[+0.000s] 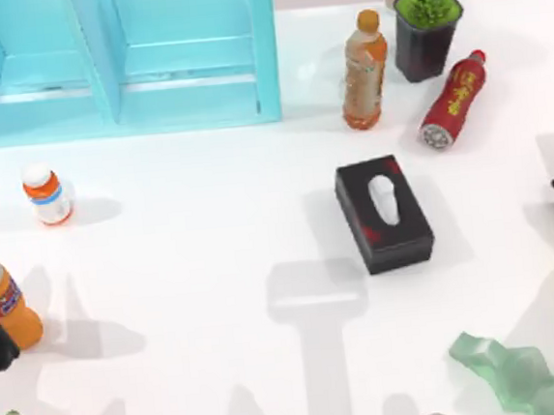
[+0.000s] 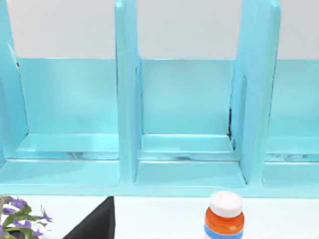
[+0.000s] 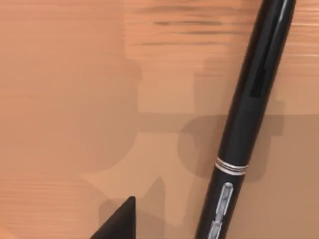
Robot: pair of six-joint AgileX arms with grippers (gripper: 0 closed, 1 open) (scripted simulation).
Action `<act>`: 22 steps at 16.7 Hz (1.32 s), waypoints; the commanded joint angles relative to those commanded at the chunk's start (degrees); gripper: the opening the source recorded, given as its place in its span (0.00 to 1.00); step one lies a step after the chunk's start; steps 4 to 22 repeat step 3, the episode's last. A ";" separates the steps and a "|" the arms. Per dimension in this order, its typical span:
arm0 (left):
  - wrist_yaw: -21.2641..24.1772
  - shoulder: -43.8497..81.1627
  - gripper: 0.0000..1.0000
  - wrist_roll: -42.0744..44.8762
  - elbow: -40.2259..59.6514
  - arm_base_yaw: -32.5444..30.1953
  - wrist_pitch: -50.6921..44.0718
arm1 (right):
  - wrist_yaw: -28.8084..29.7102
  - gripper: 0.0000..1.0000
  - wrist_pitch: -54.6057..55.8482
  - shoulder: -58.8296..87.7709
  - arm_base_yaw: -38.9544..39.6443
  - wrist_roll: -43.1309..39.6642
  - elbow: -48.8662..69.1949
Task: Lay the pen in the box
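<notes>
Pen point(image 3: 249, 114) flat on brown surface beside right gripper fingertip point(image 3: 119, 224); grip state unclear

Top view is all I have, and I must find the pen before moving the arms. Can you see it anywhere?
Observer: Yes. In the right wrist view, the slim black pen lies flat on an orange-brown wooden surface.
Operator: Is its clip reachable?
Observer: The pocket clip faces up toward the camera, just past the silver band.
Operator: Anything new in the left wrist view?
Observer: A purple-flowered plant stands in front of the turquoise shelf.
</notes>
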 joint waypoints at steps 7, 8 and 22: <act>0.00 0.00 1.00 0.00 0.00 0.00 0.00 | 0.00 1.00 0.00 0.00 0.00 0.00 0.00; 0.00 0.00 1.00 0.00 0.00 0.00 0.00 | 0.00 1.00 0.00 0.00 0.00 0.00 0.00; 0.00 0.00 1.00 0.00 0.00 0.00 0.00 | 0.00 1.00 0.00 0.00 0.00 0.00 0.00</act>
